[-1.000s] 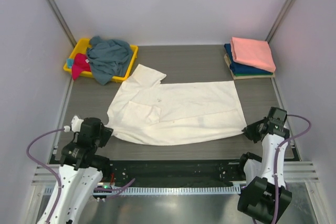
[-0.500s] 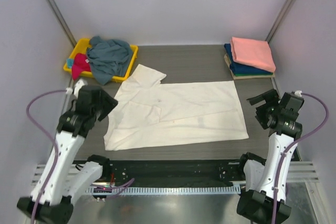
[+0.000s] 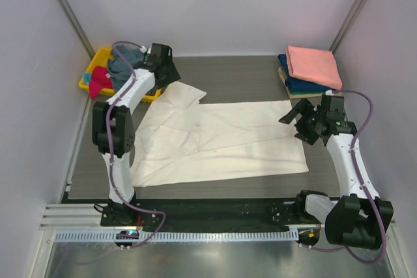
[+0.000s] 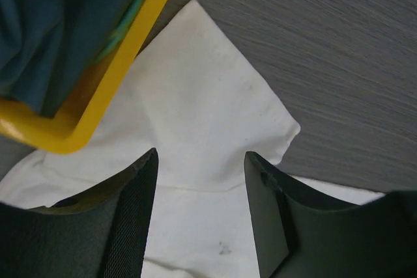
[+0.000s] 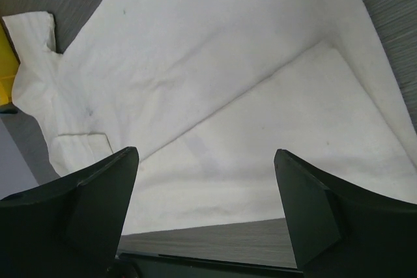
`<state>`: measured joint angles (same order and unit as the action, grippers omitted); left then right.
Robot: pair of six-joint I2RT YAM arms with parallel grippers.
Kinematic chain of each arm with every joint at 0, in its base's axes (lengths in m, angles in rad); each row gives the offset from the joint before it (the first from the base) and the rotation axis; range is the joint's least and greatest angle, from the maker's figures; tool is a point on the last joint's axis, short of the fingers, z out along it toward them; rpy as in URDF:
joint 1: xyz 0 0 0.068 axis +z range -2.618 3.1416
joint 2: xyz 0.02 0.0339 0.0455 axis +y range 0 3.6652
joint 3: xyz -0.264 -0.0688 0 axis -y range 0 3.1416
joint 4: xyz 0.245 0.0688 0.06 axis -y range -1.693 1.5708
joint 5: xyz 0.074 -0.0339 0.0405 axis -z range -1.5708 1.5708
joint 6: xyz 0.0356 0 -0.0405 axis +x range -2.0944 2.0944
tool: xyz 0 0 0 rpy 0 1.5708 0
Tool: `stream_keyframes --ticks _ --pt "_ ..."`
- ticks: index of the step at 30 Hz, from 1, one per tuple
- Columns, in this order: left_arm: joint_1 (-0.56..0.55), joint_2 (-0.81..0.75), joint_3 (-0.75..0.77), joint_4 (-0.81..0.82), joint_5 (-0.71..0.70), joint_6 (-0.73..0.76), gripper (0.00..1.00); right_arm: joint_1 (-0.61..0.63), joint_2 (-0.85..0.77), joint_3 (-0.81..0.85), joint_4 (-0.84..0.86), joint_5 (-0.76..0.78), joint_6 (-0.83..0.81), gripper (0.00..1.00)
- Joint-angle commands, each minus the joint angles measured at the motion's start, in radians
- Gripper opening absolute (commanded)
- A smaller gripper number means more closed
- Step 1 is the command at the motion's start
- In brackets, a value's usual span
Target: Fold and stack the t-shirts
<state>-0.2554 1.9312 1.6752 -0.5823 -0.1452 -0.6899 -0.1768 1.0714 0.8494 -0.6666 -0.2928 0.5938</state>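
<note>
Overhead view: the large cream-white cotton t-shirt [image 3: 221, 141] lies spread on the dark grey table [image 3: 247, 73]. Your left gripper [image 3: 166, 69] hangs over its far sleeve, close to the yellow plastic bin [image 3: 96, 54]. Your right gripper [image 3: 301, 122] hovers at the shirt's right edge. The folded salmon-pink tee [image 3: 314, 64] rests on the navy one [image 3: 303, 86] in the far right corner.

Left wrist view: your left gripper [image 4: 202, 161] stands moderately open and empty above the sleeve [image 4: 208, 109]. The bin rim [image 4: 111, 83] sits just beside the sleeve; come down crooked and you may snag the bin.

Right wrist view: your right gripper [image 5: 205, 161] gapes wide over a doubled layer [image 5: 287, 122]. A shallow pinch may lift only the top ply.
</note>
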Motion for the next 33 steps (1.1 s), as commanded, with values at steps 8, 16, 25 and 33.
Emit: stream_keyframes --ticks 8,16,25,33 --pt "-0.005 0.529 0.638 -0.106 -0.068 0.177 0.57 0.079 0.044 0.039 0.108 -0.019 -0.068 0.91" --pt "0.013 0.67 0.753 -0.14 -0.12 0.185 0.6 0.099 0.061 0.025 0.124 -0.006 -0.071 0.91" --pt "0.013 0.724 0.733 -0.171 -0.067 0.167 0.57 0.111 0.078 0.007 0.142 0.009 -0.065 0.91" --pt "0.01 0.749 0.758 -0.168 -0.001 0.159 0.09 0.112 0.107 -0.004 0.159 0.07 -0.071 0.91"
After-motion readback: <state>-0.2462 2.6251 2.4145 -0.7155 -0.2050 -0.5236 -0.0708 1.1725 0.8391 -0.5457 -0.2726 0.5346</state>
